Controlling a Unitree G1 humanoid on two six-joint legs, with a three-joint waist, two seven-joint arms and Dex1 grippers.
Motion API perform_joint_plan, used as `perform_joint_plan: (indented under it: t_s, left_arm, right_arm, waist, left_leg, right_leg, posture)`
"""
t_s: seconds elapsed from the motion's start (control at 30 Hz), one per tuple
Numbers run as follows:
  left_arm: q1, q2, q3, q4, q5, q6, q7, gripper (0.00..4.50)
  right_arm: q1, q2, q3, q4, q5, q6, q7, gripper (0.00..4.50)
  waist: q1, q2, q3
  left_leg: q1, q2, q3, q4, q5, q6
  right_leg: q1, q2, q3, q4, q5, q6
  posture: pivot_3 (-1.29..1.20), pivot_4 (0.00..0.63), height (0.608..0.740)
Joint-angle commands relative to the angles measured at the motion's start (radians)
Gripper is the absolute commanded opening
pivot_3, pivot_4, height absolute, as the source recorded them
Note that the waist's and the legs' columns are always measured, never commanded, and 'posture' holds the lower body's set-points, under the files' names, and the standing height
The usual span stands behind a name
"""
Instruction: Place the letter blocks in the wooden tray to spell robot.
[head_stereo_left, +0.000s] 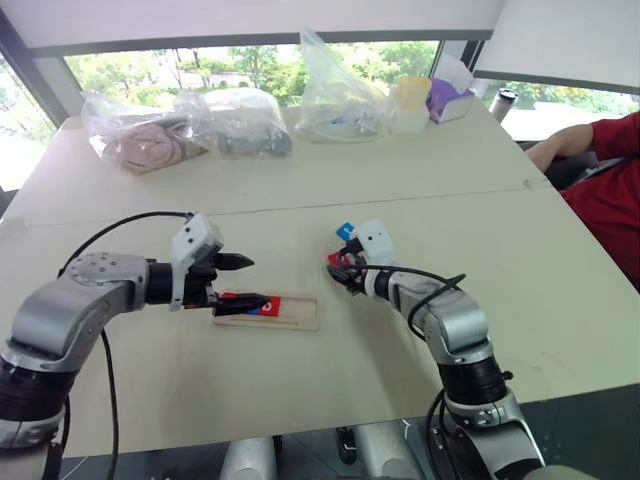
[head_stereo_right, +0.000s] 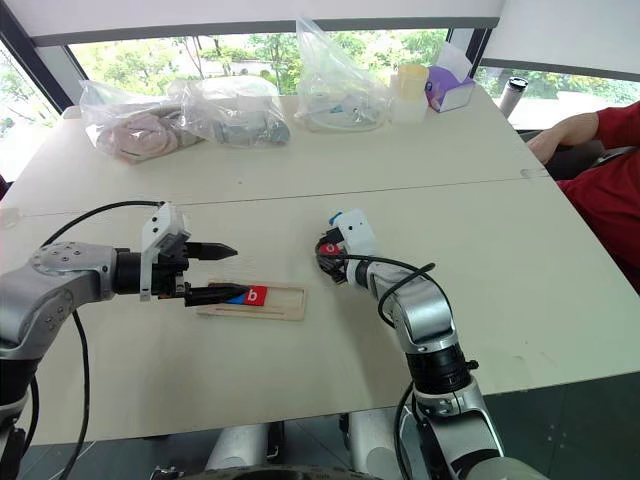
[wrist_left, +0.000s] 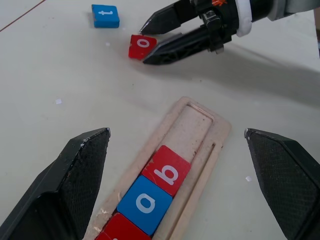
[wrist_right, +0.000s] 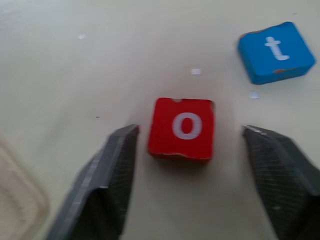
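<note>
The wooden tray (wrist_left: 196, 119) lies in front of me on the table. Its left part holds a red block (wrist_left: 120, 231), a blue block (wrist_left: 145, 204) with a rounded letter and a red b block (wrist_left: 166, 170); the right part is bare. My left gripper (head_stereo_left: 256, 280) hovers open over the tray's filled end. To the tray's right, a red o block (wrist_right: 182, 127) lies flat on the table. My right gripper (wrist_right: 190, 132) is low and open, one finger on each side of the o block with gaps showing. A blue t block (wrist_right: 275, 50) lies just beyond it.
Clear plastic bags (head_stereo_left: 150, 135) (head_stereo_left: 335, 95) with items sit along the far side of the table (head_stereo_left: 420, 180), beside a yellow-lidded container (head_stereo_left: 410, 100) and a purple box (head_stereo_left: 450, 98). A person's arm in a red sleeve (head_stereo_left: 600, 140) rests at the right edge.
</note>
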Motion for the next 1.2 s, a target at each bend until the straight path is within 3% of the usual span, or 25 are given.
perform_joint_plan:
  t_s: [0.03,0.17,0.33,0.5,0.7,0.93,1.0,1.07,1.2]
  left_arm:
    - [0.008,0.012,0.032,-0.021,0.008,-0.025,0.004,4.50]
    - [0.033,0.032,-0.010,-0.016,0.059,-0.063,-0.008,4.50]
    - [0.031,0.014,-0.036,-0.025,0.064,-0.082,-0.025,4.50]
    - [-0.018,-0.025,-0.078,-0.008,0.076,-0.088,-0.034,4.50]
    - [-0.082,-0.048,-0.126,0.047,0.103,-0.109,-0.068,4.50]
    - [-0.122,-0.053,-0.145,0.091,0.127,-0.126,-0.101,4.50]
    - [-0.131,-0.051,-0.145,0.108,0.137,-0.134,-0.109,4.50]
    - [-0.140,-0.046,-0.147,0.124,0.149,-0.146,-0.122,4.50]
    - [-0.157,-0.039,-0.154,0.151,0.169,-0.169,-0.157,4.50]
  right_arm:
    - [-0.007,0.002,0.017,0.004,0.007,-0.007,0.001,1.21]
    - [0.003,-0.008,0.009,-0.019,-0.009,-0.011,-0.025,1.13]
    - [0.089,-0.044,-0.120,-0.244,-0.016,0.125,-0.109,1.13]
    - [0.189,0.113,-0.247,-0.493,-0.007,0.447,-0.200,1.13]
    - [0.216,0.200,-0.195,-0.537,-0.021,0.525,-0.266,1.13]
    - [0.201,0.179,-0.193,-0.529,-0.019,0.521,-0.272,4.48]
    - [0.189,0.143,-0.202,-0.562,-0.003,0.530,-0.244,4.48]
    - [0.174,0.031,-0.206,-0.591,0.041,0.484,-0.160,4.48]
    - [0.171,-0.219,-0.263,-0.539,0.175,0.248,0.131,4.48]
  waist:
    - [-0.001,0.000,0.000]
    - [-0.002,0.000,0.000]
    - [0.011,0.000,0.000]
    - [0.008,-0.001,0.000]
    - [0.000,0.000,0.000]
    - [0.001,0.000,0.000]
    - [0.002,0.000,0.000]
    - [0.003,0.000,0.000]
    - [0.001,0.000,0.000]
  left_leg:
    - [0.000,0.000,0.000,0.000,0.000,0.000]
    - [0.000,0.000,0.000,0.000,0.000,0.000]
    - [-0.002,0.000,0.000,0.000,0.000,0.000]
    - [-0.003,0.000,-0.001,0.000,0.000,0.000]
    - [-0.001,0.000,-0.002,0.000,0.000,0.000]
    - [-0.001,0.000,-0.001,0.000,0.000,0.000]
    - [-0.002,0.000,-0.001,0.000,0.000,0.000]
    - [-0.002,-0.001,-0.001,0.000,0.000,0.000]
    - [-0.003,-0.001,0.000,0.000,0.000,0.000]
  right_leg:
    - [0.000,0.000,0.000,0.000,0.000,0.000]
    - [0.000,0.000,0.000,0.000,0.000,0.000]
    - [-0.001,-0.001,0.000,-0.001,0.000,0.000]
    - [-0.001,-0.001,0.000,-0.002,-0.001,0.002]
    - [0.000,0.001,0.000,-0.001,0.000,0.000]
    - [0.000,0.000,0.000,-0.002,0.000,0.000]
    - [0.000,0.000,0.000,-0.002,0.000,0.000]
    - [0.000,-0.001,0.000,-0.002,0.000,0.000]
    - [0.000,-0.001,0.000,-0.004,-0.001,0.001]
  posture:
    - [0.00,0.150,0.740]
    - [0.00,0.150,0.740]
    - [0.00,0.150,0.740]
    - [0.00,0.150,0.740]
    - [0.00,0.150,0.740]
    - [0.00,0.150,0.740]
    - [0.00,0.150,0.740]
    - [0.00,0.150,0.740]
    - [0.00,0.150,0.740]
